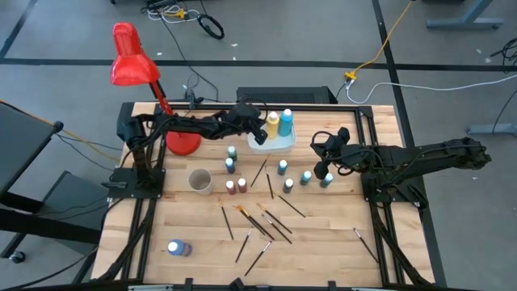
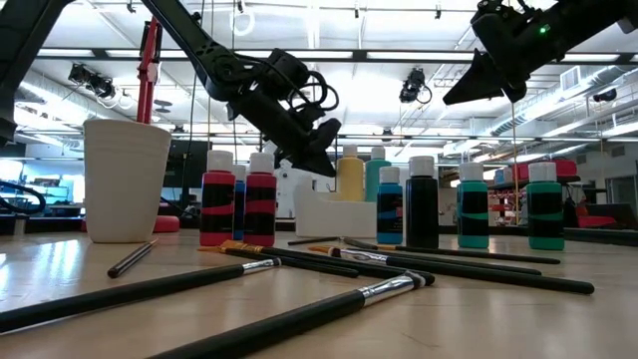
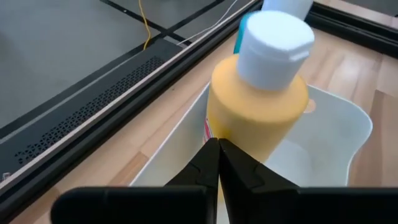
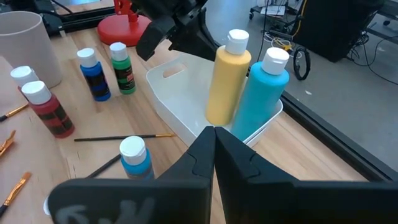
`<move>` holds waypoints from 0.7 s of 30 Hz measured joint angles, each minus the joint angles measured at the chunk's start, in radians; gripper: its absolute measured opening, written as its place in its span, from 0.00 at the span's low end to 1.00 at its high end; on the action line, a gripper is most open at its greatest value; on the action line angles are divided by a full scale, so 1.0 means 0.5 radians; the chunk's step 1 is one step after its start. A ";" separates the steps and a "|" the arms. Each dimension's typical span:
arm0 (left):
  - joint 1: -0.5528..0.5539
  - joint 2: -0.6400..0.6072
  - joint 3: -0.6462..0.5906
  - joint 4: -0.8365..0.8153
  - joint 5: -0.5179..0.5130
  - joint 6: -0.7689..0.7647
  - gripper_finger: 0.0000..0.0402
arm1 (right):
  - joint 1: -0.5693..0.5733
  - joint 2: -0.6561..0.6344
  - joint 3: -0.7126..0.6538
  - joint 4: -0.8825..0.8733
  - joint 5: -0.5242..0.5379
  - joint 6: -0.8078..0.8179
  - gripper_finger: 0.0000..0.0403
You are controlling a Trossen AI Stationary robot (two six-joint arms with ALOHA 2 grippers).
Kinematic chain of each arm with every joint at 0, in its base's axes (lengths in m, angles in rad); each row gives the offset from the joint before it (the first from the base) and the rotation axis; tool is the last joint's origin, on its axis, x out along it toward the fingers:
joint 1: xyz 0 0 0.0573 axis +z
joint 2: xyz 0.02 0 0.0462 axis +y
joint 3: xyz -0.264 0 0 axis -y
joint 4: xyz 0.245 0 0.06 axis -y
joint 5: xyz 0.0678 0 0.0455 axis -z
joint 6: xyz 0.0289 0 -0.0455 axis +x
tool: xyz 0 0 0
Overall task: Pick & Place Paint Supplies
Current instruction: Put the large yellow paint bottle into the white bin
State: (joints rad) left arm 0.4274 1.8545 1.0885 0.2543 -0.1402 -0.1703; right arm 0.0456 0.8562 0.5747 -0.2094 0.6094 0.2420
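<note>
Jaws: left gripper (image 1: 257,133) together above tray (image 1: 284,145) | right gripper (image 1: 321,171) together, aloft

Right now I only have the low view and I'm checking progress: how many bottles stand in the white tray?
Observer: Two, a yellow bottle and a turquoise bottle, both upright in the white tray.
Operator: Is the left gripper holding one?
Observer: No. The left gripper is shut on nothing, close beside the yellow bottle. The right gripper hovers shut, off the tray.
Operator: Anything I can't see at all?
Observer: A dark blue bottle stands upright, alone, on the left arm's side of the table.
</note>
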 joint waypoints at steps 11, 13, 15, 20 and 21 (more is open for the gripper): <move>-0.037 0.025 0.001 -0.181 0.084 -0.042 0.03 | 0.000 0.000 0.000 -0.001 0.000 -0.003 0.03; -0.040 0.057 0.002 -0.141 0.080 -0.047 0.04 | 0.000 0.000 0.000 0.000 0.000 -0.005 0.03; -0.040 0.106 0.003 -0.026 0.097 -0.047 0.04 | 0.000 0.000 0.000 0.001 0.001 -0.005 0.03; -0.035 0.158 0.003 0.038 0.036 -0.050 0.01 | 0.000 0.000 0.000 0.009 0.000 -0.005 0.03; -0.035 0.157 0.003 0.061 0.023 -0.043 0.01 | 0.000 0.000 0.000 0.009 0.000 -0.005 0.03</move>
State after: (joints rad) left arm 0.4102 1.9328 1.0901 0.2849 -0.1286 -0.1917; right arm 0.0456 0.8562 0.5747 -0.2050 0.6094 0.2398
